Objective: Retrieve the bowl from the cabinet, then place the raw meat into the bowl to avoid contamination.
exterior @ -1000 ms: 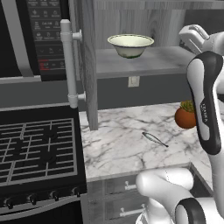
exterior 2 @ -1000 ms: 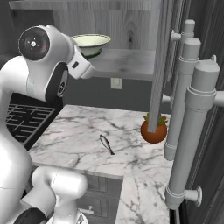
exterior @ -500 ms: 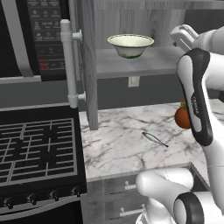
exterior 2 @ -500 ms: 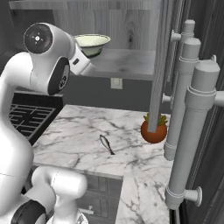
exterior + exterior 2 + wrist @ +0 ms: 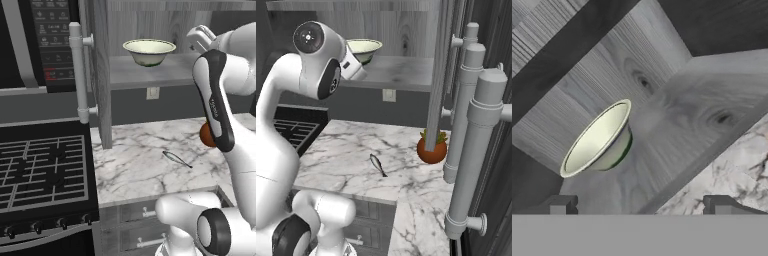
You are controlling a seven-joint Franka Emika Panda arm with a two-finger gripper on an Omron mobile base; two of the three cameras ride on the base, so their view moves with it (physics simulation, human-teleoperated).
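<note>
Setting: rendered kitchen; white-and-grey marble counter (image 5: 145, 165) beside a black stove (image 5: 42, 172), black microwave (image 5: 35, 42) above the stove, grey drawers (image 5: 135, 225) under the counter.

Item 1, the cabinet (image 5: 150, 35): grey wood-grain wall unit over the counter, doors swung open, long pale bar handles (image 5: 476, 130) facing the cameras. Its shelf (image 5: 401, 72) is exposed.

Item 2, the bowl (image 5: 149, 52): cream-white, pale inside, greenish underside; upright on the cabinet shelf, towards its left part in the left base view. In the hand view it (image 5: 599, 140) appears tilted (the camera is rolled, not the bowl) and lies ahead of the finger tips, apart from them.

Item 3, the raw meat (image 5: 378, 164): thin dark sliver lying flat on the marble, well below the shelf, left of the plant pot in the right base view.

Item 4, orange-brown plant pot (image 5: 432, 149): on the counter, partly behind the open door.

Item 5, gripper (image 5: 642, 205): raised to shelf height, fingers spread wide, holding nothing.
</note>
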